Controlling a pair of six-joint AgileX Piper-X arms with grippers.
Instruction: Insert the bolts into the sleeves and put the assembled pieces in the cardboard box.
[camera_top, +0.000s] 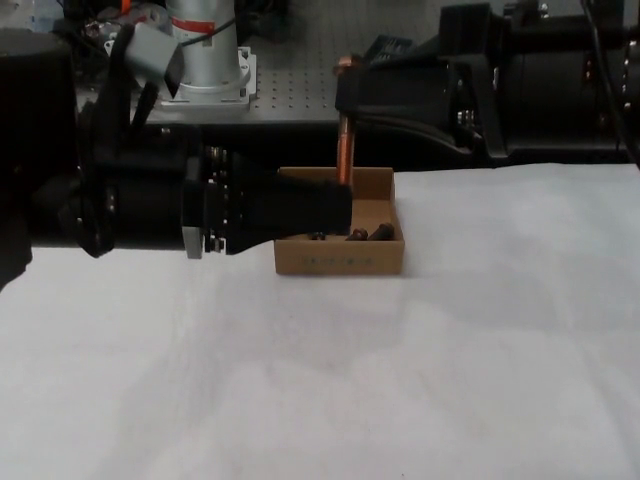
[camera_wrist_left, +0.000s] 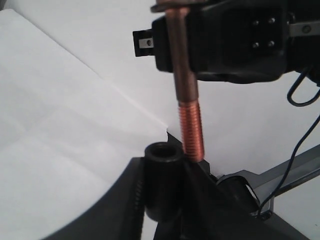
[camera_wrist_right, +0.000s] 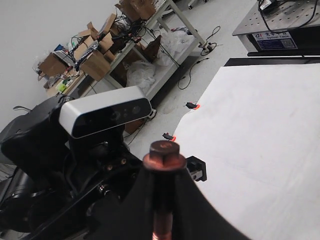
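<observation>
A copper bolt (camera_top: 345, 140) hangs upright, head up, with my right gripper (camera_top: 352, 95) shut on its upper shank. In the left wrist view the bolt's threaded end (camera_wrist_left: 191, 135) sits just beside the rim of a black sleeve (camera_wrist_left: 162, 175), not inside its bore. My left gripper (camera_wrist_left: 165, 212) is shut on that sleeve and holds it upright. Both meet above the back middle of the cardboard box (camera_top: 340, 257), which holds a few dark pieces (camera_top: 365, 235). From the right wrist view I look down on the bolt's hex head (camera_wrist_right: 164, 152), with the left arm's camera (camera_wrist_right: 105, 115) close behind.
A white sheet (camera_top: 450, 360) covers the bench in front of and around the box. Behind it lie a perforated metal table (camera_top: 300, 85) and a silver arm base (camera_top: 205, 45). Shelves with cardboard boxes (camera_wrist_right: 95, 50) stand beyond the bench edge.
</observation>
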